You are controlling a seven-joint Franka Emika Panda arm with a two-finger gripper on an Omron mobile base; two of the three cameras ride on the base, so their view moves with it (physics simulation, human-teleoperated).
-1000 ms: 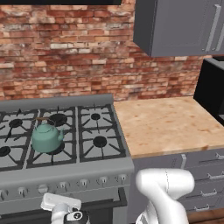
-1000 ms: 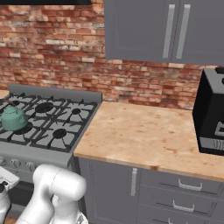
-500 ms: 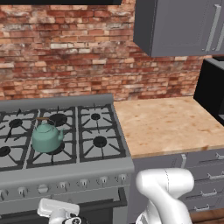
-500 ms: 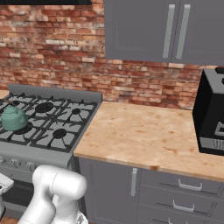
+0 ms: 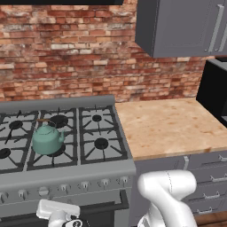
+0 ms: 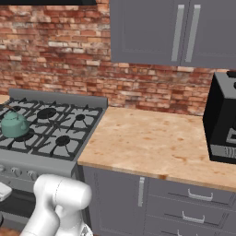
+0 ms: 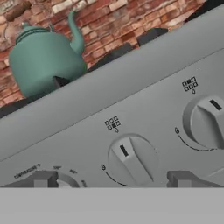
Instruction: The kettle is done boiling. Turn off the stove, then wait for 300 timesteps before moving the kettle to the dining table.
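Hand view: the gripper (image 7: 111, 179) is spread wide and holds nothing, its two dark fingertips (image 7: 43, 178) standing either side of a round knob (image 7: 131, 159) on the stove (image 7: 144, 96) front panel. The knob lies straight ahead of the hand, between the tips but apparently not yet touched; its raised bar slants across the picture and may not line up with the fingers. A second knob (image 7: 208, 122) sits just beside it, toward the right edge. Beyond the panel's top edge, up and to the left, the kettle (image 7: 43, 57) rests on the black grate. In the left base view the kettle (image 5: 47, 138) sits on a front burner of the stove (image 5: 66, 170), above the low hand.
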